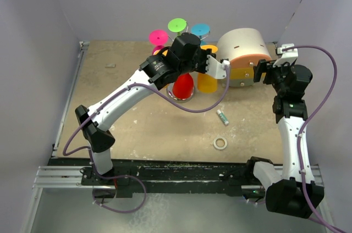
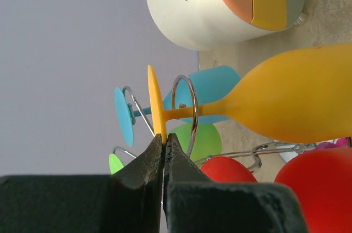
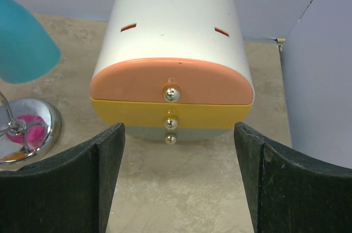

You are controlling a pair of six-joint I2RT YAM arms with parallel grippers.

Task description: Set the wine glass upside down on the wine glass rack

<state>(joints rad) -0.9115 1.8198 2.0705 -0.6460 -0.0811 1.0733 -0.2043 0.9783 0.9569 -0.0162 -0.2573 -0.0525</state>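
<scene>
The yellow wine glass (image 2: 297, 98) hangs upside down on the wine glass rack (image 2: 192, 113), its stem passing through a chrome loop. My left gripper (image 2: 164, 138) is shut on the edge of its flat yellow foot (image 2: 155, 101). From above, the left gripper (image 1: 213, 60) is over the rack and the yellow wine glass's bowl (image 1: 207, 83) hangs below it, beside a red glass (image 1: 183, 86). The rack's mirror-like base (image 3: 43, 127) shows in the right wrist view. My right gripper (image 3: 179, 129) stands open and empty, facing the drawer box.
Pink (image 1: 158, 37), green (image 1: 177, 25) and blue (image 1: 200, 28) glass feet sit on the other rack arms. The white-and-orange drawer box (image 1: 245, 51) stands right of the rack. A small tube (image 1: 222, 116) and a tape ring (image 1: 220, 143) lie on the table.
</scene>
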